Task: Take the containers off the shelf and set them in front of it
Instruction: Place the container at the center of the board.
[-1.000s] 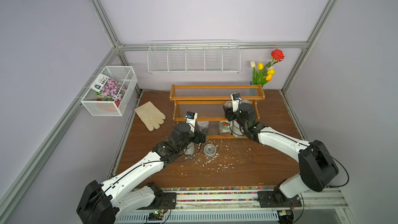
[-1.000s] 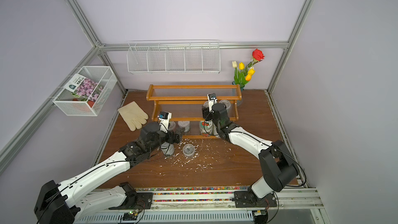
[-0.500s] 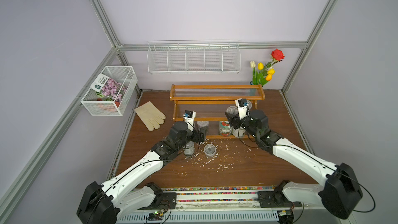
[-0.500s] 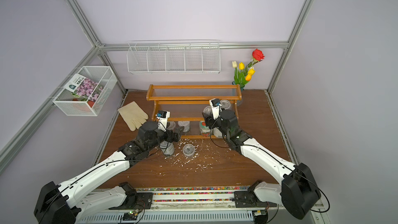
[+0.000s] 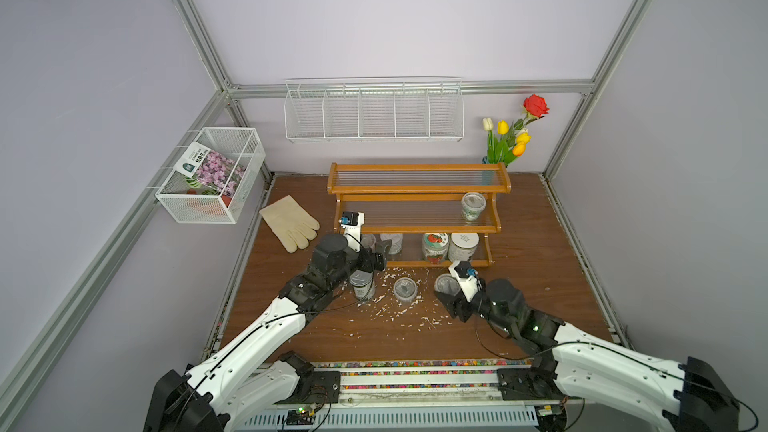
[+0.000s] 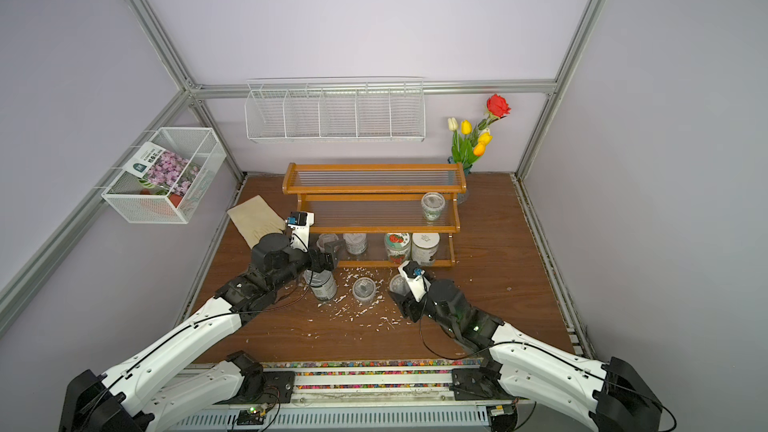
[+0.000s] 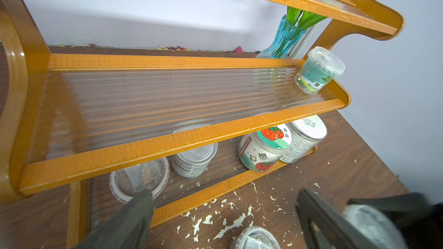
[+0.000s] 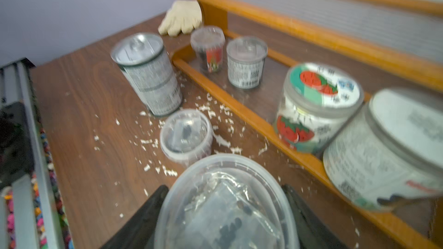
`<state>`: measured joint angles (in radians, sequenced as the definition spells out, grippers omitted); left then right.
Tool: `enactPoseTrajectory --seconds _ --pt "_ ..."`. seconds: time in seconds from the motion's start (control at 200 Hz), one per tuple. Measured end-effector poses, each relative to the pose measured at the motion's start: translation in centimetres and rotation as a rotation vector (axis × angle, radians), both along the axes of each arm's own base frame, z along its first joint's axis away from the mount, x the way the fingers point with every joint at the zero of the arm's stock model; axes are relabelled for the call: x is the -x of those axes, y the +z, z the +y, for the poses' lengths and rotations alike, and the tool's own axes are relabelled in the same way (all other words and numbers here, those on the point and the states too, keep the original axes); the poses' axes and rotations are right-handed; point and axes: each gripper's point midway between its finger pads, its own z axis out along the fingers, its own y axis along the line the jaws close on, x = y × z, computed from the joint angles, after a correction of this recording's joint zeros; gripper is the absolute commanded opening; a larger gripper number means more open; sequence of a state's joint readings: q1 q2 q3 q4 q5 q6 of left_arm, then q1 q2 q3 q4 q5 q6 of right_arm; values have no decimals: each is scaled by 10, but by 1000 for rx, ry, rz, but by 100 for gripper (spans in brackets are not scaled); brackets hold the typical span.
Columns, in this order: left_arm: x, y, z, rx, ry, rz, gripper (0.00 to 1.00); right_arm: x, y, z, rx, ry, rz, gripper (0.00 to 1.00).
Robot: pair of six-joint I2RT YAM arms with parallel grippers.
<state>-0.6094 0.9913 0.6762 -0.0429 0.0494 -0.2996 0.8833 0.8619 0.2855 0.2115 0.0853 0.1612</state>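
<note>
With three containers off the rack and five to go, a cream glove (image 5: 291, 222) lies idle at the far left of the brown table (image 5: 540, 284). Next to it, the left gripper (image 5: 379, 254) hangs empty, jaws spread wide. It points rightward past a low clear tub (image 7: 139, 180) on the bottom tier of the orange-brown shelf (image 5: 419, 189), where a short tin (image 7: 195, 161) stands just beside that tub. In front of the shelf, among scattered white flakes (image 5: 390, 309), a tall pull-tab tin (image 5: 361, 284) and a small lidded tub (image 5: 405, 288) stand on the table.

To their right, the right gripper (image 8: 225, 188) is clamped on a third clear tub (image 5: 444, 284), near the shelf's front rail. Its base is clear of the wood. Farther right, a strawberry jar (image 5: 435, 248) and a white-lidded jar (image 5: 463, 247) wait side by side on the bottom tier, and a green-labelled tub (image 5: 473, 205) sits at the middle tier's right end.

The step in hand looks like setting this tub down. That calls for seating it flat, apart from its neighbours, before the jaws let go. The left arm's next pick would mean reaching in under the middle rail and straddling the low tub without nudging the short tin.
</note>
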Motion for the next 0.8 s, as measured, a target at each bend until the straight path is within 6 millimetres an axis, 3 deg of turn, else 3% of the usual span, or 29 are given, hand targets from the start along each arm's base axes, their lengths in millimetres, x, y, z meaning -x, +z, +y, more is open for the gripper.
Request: enactPoseTrajectory --seconds 0.125,0.545,0.705,0.8 --pt "-1 -1 0 2 -4 5 97 -2 -31 -4 28 -39 45 54" --pt "0 -6 -3 0 -16 21 97 -29 -54 8 8 -117 22 58" --pt "0 -6 -3 0 -17 23 97 -34 -59 8 12 -132 18 70" --pt "0 -6 -3 0 -17 23 97 -36 -61 7 14 -140 13 84"
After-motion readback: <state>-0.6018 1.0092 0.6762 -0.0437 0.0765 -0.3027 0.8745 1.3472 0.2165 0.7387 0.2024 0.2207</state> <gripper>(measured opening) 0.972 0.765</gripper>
